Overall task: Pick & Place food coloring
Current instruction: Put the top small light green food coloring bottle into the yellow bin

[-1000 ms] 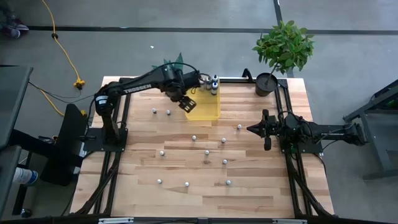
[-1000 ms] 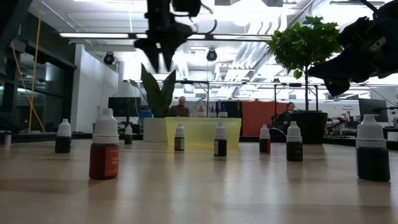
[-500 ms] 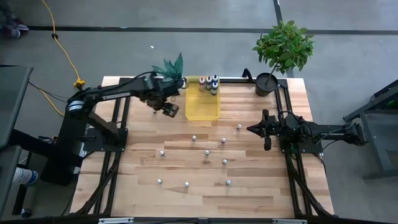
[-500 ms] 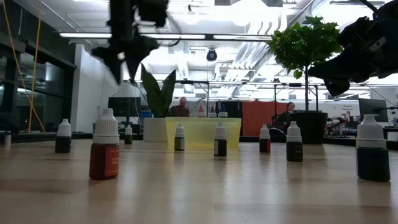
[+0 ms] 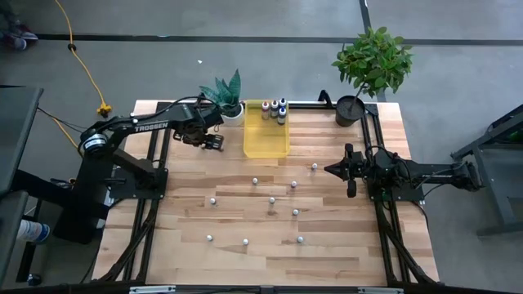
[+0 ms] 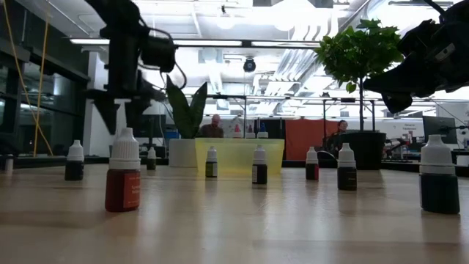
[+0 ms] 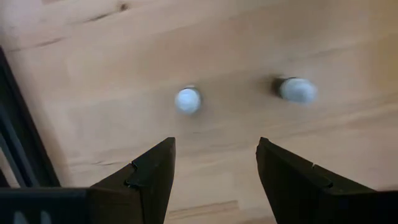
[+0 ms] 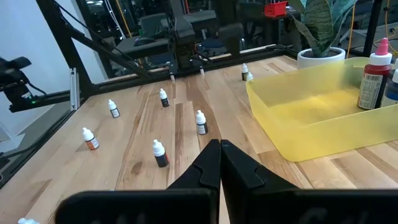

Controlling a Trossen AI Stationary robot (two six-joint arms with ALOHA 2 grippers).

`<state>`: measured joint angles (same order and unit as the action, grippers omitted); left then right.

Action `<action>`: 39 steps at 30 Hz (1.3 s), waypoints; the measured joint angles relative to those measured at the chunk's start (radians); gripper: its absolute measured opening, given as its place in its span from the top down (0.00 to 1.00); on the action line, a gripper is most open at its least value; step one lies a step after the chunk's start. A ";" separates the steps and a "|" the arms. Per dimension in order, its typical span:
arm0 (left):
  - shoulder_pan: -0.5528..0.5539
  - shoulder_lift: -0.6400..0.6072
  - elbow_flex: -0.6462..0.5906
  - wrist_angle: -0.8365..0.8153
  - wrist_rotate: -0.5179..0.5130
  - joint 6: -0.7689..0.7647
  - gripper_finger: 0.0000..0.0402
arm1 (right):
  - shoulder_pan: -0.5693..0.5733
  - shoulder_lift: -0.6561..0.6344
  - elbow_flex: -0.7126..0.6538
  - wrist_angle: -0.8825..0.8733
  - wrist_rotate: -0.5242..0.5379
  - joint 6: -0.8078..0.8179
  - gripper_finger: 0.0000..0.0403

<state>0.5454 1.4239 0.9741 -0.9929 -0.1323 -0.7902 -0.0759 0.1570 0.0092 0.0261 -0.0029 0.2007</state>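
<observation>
My big wooden table (image 5: 343, 245) has a see-through yellow plastic tray (image 5: 266, 140) near its back edge. A few larger, color-tipped food coloring bottles (image 5: 274, 108) already stand in the tray's far end. Many more bottles (image 5: 272, 200) are spread over the table, so I think most of the job is left. My left gripper (image 7: 214, 168) hangs over two of them with jaws apart and empty. My right gripper (image 8: 220, 163) waits at the side, jaws together.
</observation>
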 joint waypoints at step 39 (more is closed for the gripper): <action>0.097 0.068 -0.086 0.145 -0.007 0.076 0.69 | 0.000 0.000 0.000 0.000 0.000 0.000 1.00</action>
<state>0.6422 1.4918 0.8879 -0.8474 -0.1398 -0.7145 -0.0758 0.1570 0.0093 0.0261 -0.0029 0.2008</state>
